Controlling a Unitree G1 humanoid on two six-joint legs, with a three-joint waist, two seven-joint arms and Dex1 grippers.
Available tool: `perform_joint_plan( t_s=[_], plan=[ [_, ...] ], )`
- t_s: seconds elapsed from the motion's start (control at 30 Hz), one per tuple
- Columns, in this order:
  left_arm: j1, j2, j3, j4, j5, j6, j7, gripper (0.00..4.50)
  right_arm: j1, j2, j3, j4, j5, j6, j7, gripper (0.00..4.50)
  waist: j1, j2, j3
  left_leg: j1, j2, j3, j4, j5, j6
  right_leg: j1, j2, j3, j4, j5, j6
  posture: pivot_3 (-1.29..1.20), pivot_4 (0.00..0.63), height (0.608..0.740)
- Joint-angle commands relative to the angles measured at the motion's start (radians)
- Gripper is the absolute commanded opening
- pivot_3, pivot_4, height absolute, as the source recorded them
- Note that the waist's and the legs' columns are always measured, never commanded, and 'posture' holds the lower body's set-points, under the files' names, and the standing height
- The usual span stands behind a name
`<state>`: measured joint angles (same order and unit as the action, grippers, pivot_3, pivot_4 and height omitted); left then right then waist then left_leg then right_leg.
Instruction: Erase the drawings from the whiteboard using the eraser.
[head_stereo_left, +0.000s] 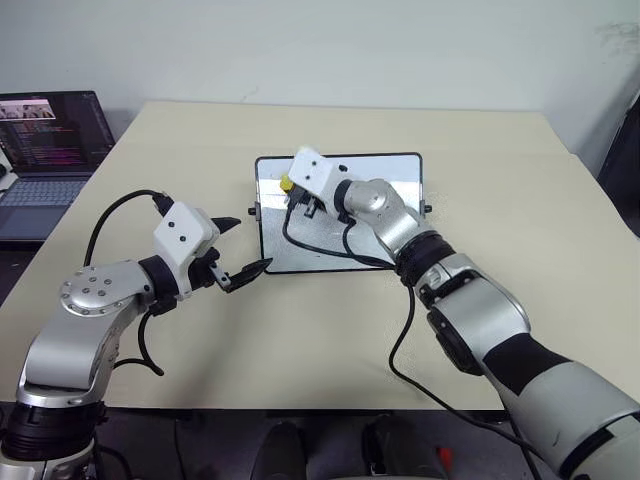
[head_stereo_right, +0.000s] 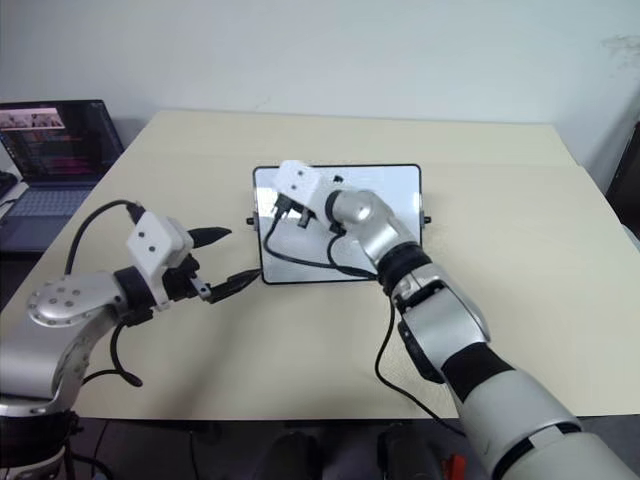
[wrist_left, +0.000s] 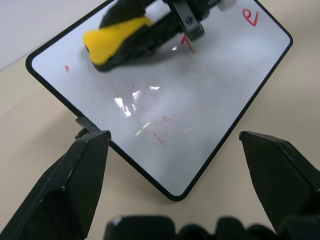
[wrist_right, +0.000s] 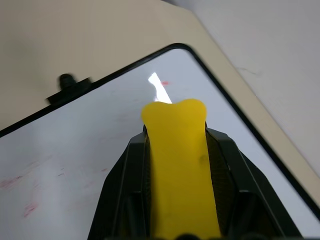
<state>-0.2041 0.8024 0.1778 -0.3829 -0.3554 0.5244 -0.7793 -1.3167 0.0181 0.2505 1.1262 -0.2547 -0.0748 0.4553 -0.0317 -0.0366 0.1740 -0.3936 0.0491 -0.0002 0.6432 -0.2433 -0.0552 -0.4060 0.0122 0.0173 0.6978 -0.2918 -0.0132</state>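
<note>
Board: the whiteboard lies flat on the tan table, past the middle, with a thin black frame, rounded corners and a small black knob on each side.
Drawings: in the left wrist view a red "e"-like loop sits near one corner of the board; a second red mark shows just beside the right gripper, partly hidden by it.
Smears: faint red specks and streaks are spread over the middle of the board, with one small red dot near another corner.
Eraser: the yellow eraser is over the board's far-left part, its end sticking out past the fingertips; whether it touches the surface cannot be told.
Right gripper: the right gripper has its black fingers clamped on either side of the eraser, reaching in over the board from the near right.
Left gripper: the left gripper hangs over the table just beside the board's near-left corner, fingers spread wide with nothing between them.
Laptop: a dark laptop stands open at the table's far-left edge; its screen shows lines of text too small to read.
Writing: no brand or label is readable on the board or eraser.
</note>
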Motion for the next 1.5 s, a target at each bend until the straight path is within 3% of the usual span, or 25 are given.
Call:
perform_joint_plan(
  t_s=[0.03, 0.27, 0.43, 0.57, 0.97, 1.1, 1.33, 1.5],
  plan=[
    [-0.012, 0.009, 0.007, -0.01, -0.008, -0.008, -0.008, 4.5, 0.012, -0.015, 0.021, 0.03, -0.02, 0.033, 0.049, 1.19, 0.0, 0.0, 0.0, 0.0, 0.0, 0.0, 0.0, 0.0, 0.0, 0.0, 0.0, 0.0, 0.0, 0.0, 0.0, 0.0, 0.15, 0.74],
    [-0.011, 0.01, 0.01, -0.012, -0.008, -0.007, -0.006, 4.5, 0.066, -0.012, 0.08, 0.005, -0.044, 0.056, 0.169, 1.19, -0.001, 0.0, 0.0, 0.002, 0.0, 0.0, 0.0, 0.0, 0.0, 0.001, 0.0, 0.0, 0.0, 0.0, 0.0, 0.0, 0.15, 0.74],
    [-0.011, 0.01, 0.01, -0.009, -0.009, -0.007, -0.008, 4.5, 0.017, -0.017, 0.017, -0.002, -0.012, 0.017, 0.007, 1.19, 0.001, 0.0, 0.0, 0.002, 0.0, 0.0, 0.001, 0.001, 0.001, 0.001, 0.0, 0.0, 0.001, 0.0, 0.0, 0.0, 0.15, 0.74],
    [-0.008, 0.009, 0.012, -0.012, -0.012, -0.004, -0.008, 4.5, -0.007, -0.033, 0.005, 0.02, -0.013, 0.007, -0.031, 1.18, 0.002, 0.0, 0.0, 0.001, 0.0, 0.0, 0.001, 0.001, 0.001, 0.001, 0.0, 0.0, 0.001, 0.0, 0.0, 0.0, 0.15, 0.74],
    [0.003, 0.01, 0.028, -0.013, -0.02, 0.006, -0.008, 4.5, 0.131, -0.038, 0.177, -0.086, -0.088, 0.014, 0.315, 1.18, -0.001, 0.0, 0.0, 0.002, 0.0, 0.0, -0.001, 0.001, 0.001, 0.001, 0.001, 0.0, 0.0, 0.0, 0.0, 0.0, 0.15, 0.74],
    [0.015, 0.013, 0.037, -0.016, -0.022, 0.008, -0.009, 4.5, 0.131, -0.046, 0.182, -0.128, -0.085, -0.009, 0.28, 1.18, 0.0, 0.0, 0.0, 0.002, 0.0, 0.0, 0.0, 0.001, 0.001, 0.001, 0.001, 0.0, 0.001, 0.0, 0.0, 0.0, 0.15, 0.74],
    [0.034, 0.02, 0.039, -0.03, -0.032, 0.015, -0.008, 4.5, 0.005, 0.016, 0.092, -0.103, -0.043, -0.071, 0.056, 1.18, -0.001, 0.001, 0.002, -0.001, 0.0, 0.0, 0.0, 0.001, 0.001, -0.002, 0.001, 0.0, 0.0, 0.0, 0.0, 0.0, 0.15, 0.74],
    [0.039, 0.02, 0.038, -0.053, -0.048, 0.028, -0.009, 4.5, -0.014, 0.014, 0.111, -0.024, -0.079, -0.051, 0.027, 1.18, -0.001, 0.001, 0.002, -0.005, 0.001, 0.0, -0.002, 0.0, 0.0, -0.005, 0.0, 0.0, -0.002, 0.0, -0.001, 0.0, 0.15, 0.74]
  ],
)
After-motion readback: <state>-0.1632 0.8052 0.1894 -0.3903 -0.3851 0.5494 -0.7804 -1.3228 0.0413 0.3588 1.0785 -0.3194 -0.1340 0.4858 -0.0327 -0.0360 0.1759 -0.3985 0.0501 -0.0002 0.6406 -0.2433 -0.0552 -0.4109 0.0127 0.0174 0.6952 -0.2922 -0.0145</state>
